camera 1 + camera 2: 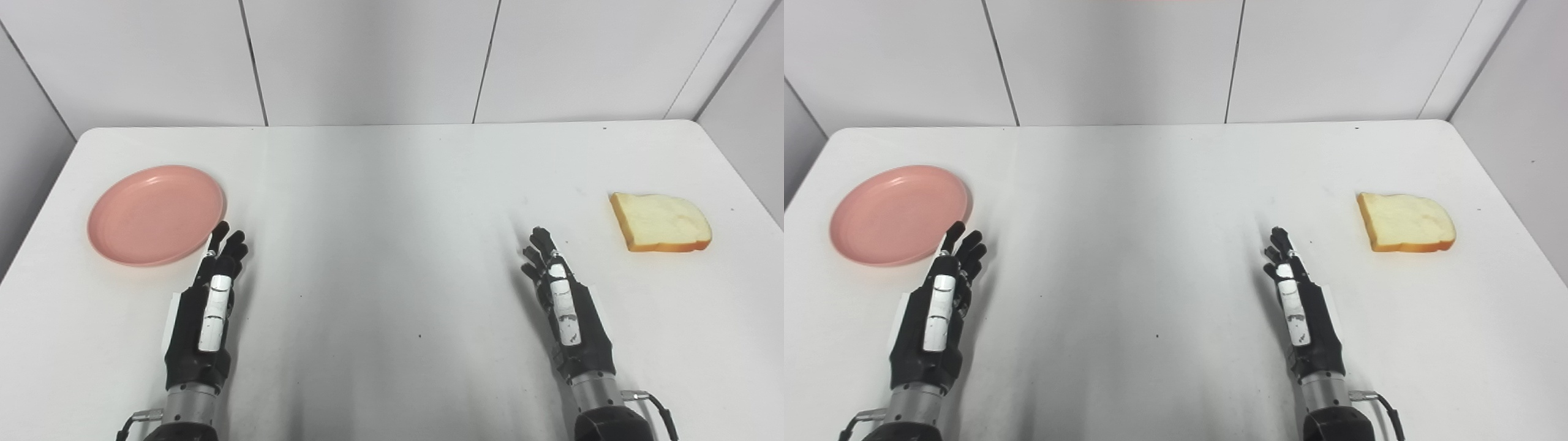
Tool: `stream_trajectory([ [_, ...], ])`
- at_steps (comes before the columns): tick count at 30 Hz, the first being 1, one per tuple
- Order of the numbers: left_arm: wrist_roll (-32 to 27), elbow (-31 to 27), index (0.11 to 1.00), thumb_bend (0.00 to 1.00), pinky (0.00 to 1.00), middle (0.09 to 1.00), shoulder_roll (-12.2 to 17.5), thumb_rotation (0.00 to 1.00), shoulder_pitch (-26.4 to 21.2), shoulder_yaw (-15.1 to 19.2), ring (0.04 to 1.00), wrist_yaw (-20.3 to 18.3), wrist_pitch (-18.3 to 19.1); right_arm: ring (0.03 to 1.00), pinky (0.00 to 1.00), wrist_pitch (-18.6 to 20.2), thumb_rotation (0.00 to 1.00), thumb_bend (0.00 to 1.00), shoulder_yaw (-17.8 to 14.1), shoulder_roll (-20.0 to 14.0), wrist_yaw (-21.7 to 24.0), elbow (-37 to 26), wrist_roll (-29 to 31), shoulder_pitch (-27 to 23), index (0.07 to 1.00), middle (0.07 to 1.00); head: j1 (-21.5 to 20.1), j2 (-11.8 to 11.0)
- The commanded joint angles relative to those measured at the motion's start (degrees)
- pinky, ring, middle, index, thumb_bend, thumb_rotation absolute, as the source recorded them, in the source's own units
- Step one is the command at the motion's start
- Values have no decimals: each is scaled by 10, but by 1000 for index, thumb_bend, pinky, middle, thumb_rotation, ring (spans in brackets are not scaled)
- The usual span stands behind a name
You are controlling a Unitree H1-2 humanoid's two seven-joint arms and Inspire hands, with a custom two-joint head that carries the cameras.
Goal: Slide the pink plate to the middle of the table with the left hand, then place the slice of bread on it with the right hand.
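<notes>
One pink plate (155, 214), one bread slice (660, 222); left robot hand (209, 306) and right robot hand (563, 306) both released, touching neither.

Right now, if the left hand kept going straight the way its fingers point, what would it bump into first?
Probably the pink plate. The left hand points up and slightly right, its fingertips by the plate's near-right rim. It might only clip that rim, since depth is unclear.

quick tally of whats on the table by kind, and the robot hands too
pink plate: 1
slice of bread: 1
robot hands: 2, left hand and right hand
total: 4
</notes>
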Motion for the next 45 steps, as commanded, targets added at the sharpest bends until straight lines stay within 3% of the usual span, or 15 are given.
stream_trajectory([
  [1, 10, -9, 935, 774, 979, 929, 1, 877, -2, -4, 935, 1, -21, 939, 931, -2, 1000, 838, -7, 3, 7, -11, 2, -3, 934, 956, 8, 0],
  [12, 33, -2, 942, 750, 946, 929, -17, 881, -2, -23, 933, 11, -28, 934, 934, -14, 1000, 844, -32, -17, 29, 7, 23, -3, 935, 957, 64, -3],
  [29, 35, 4, 938, 731, 948, 934, -14, 883, 0, -30, 937, 15, -35, 928, 925, -27, 1000, 839, -42, -14, 43, 20, 28, -4, 935, 954, 64, -11],
  [37, 50, 23, 935, 706, 942, 929, -19, 886, -1, -38, 935, 20, -54, 935, 937, -42, 1000, 833, -50, -16, 52, 42, 37, -4, 934, 956, 94, -46],
  [45, 70, 62, 935, 581, 915, 929, -32, 877, -1, -53, 931, 33, -96, 935, 942, -85, 1000, 794, -67, -27, 78, 96, 64, -7, 944, 962, 131, -79],
])
